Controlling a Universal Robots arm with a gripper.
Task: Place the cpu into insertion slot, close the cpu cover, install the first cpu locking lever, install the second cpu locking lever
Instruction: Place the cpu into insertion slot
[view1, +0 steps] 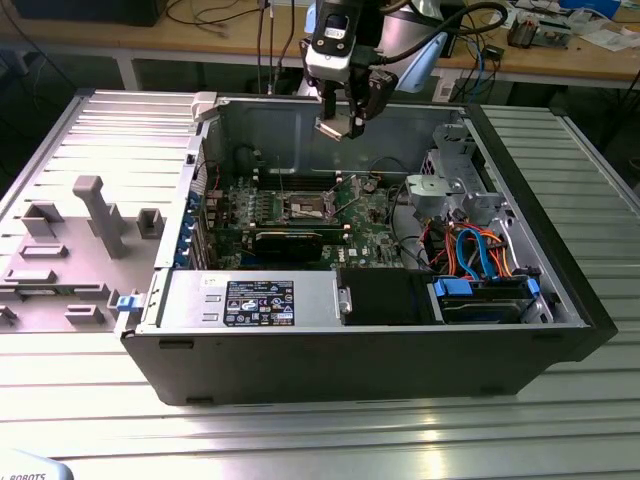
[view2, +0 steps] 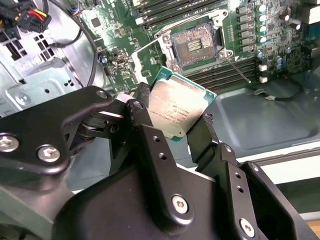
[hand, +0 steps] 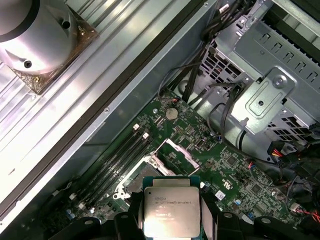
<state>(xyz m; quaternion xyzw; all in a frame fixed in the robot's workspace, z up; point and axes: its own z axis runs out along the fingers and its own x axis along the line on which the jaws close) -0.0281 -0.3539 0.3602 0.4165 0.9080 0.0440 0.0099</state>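
Observation:
My gripper (view1: 340, 125) hangs above the open computer case, shut on the cpu (view1: 336, 128). In both wrist views the cpu (view2: 177, 110) (hand: 171, 211) is a flat silver-topped square with a green edge, pinched at two opposite sides by the black fingers (view2: 145, 112). The insertion slot (view2: 194, 46) lies bare on the green board below, dark inside a silvery rim, and well apart from the chip. In the first wrist view the cpu hides part of the slot (hand: 134, 183), and the silvery cpu cover (hand: 176, 155) stands raised beside it. A thin locking lever (view2: 237, 67) sticks out by the socket.
The case's back wall (view1: 270, 125) rises just behind the gripper. A metal drive cage (view1: 450, 185) with orange and blue cables (view1: 475, 250) fills the exterior view's right. A black card (view1: 290, 240) and the power supply (view1: 250, 300) sit in front. A grey plastic panel (view1: 80, 240) lies outside, left.

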